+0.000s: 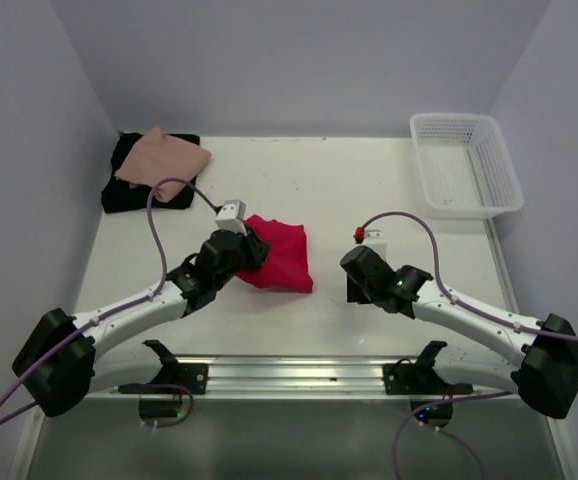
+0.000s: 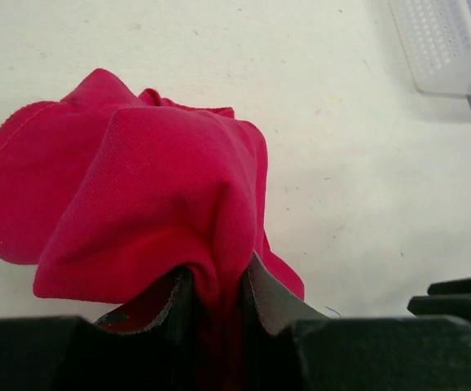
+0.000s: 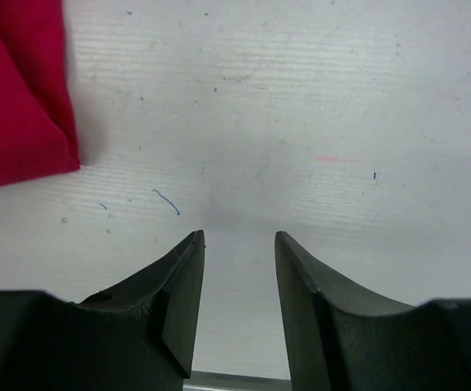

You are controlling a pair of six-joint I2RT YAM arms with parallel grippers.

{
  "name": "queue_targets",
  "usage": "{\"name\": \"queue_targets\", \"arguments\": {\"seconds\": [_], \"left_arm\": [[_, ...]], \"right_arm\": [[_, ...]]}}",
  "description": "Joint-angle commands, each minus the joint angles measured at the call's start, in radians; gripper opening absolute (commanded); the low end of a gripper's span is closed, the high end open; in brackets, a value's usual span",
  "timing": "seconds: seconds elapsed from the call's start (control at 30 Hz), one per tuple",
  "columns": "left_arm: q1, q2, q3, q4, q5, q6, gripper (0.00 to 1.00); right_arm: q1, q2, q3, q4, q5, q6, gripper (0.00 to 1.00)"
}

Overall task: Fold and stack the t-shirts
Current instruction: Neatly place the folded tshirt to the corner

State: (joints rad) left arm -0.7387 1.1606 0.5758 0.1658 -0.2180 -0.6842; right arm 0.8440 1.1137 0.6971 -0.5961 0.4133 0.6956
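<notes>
At the middle of the counter (image 1: 369, 180), the left end effector (image 2: 215, 281) is clenched on a bunched fold of the red t-shirt (image 2: 138, 187). The right end effector (image 3: 237, 244) hangs near it, fingers parted and empty. The pink t-shirt (image 1: 166, 157) lies on the black t-shirt (image 1: 124, 195) at the far left.

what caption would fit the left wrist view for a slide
Left claw shut on a bunched fold of the red t-shirt, white table behind, white basket at upper right.
</notes>
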Motion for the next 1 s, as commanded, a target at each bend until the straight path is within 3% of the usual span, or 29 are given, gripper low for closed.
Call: {"name": "queue_targets", "arguments": {"seconds": [0.0, 0.53, 0.97], "left_arm": [[0.067, -0.039, 0.058, 0.015, -0.092, 0.005, 0.0], [0.326, 0.034, 0.305, 0.11, -0.104, 0.041, 0.0], [0.631, 0.365, 0.622, 0.224, 0.069, 0.115, 0.0]], "right_arm": [[0.0, -0.006, 0.025, -0.037, 0.035, 0.002, 0.44], [0.001, -0.015, -0.013, -0.048, 0.015, 0.007, 0.41], [0.001, -0.022, -0.039, -0.067, -0.016, 0.015, 0.39]]}}
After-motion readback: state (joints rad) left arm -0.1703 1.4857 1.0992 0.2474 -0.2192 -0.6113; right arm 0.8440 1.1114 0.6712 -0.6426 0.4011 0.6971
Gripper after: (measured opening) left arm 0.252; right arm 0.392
